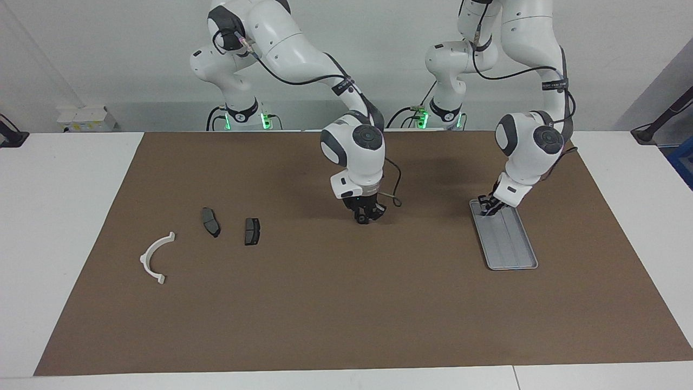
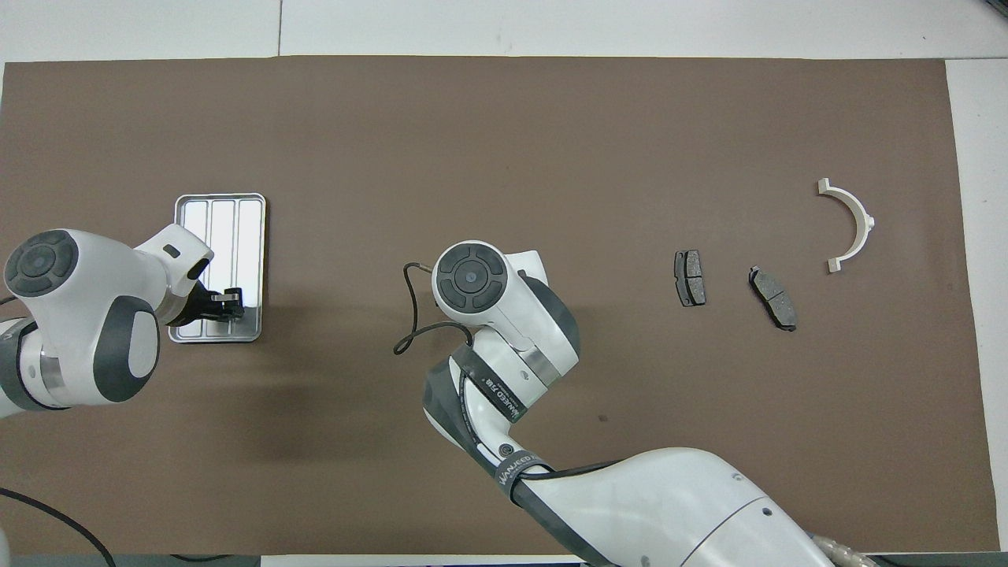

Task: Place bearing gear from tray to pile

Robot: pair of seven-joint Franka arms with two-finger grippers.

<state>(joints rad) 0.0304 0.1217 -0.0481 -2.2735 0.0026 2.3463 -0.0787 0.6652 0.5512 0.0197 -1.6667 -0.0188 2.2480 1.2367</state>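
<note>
White half-ring bracket (image 1: 156, 258) and two brake pads (image 1: 211, 222) form the pile, well apart from both grippers. Left gripper (image 1: 489, 206) dips into the tray (image 1: 511, 249), its grip unreadable. Right gripper (image 1: 365, 215) waits mid-mat, fingers unreadable. No bearing gear is visible.

The left gripper (image 1: 489, 205) is lowered into the tray (image 1: 511, 250) at the end nearest the robots, its fingers set down among the ridges. The right gripper (image 1: 366, 215) is held low over the mat (image 1: 335, 303) at mid-table. Two pads (image 1: 210, 221) (image 1: 252, 231) and a bracket (image 1: 156, 258) are seen well apart from its fingers.
</note>
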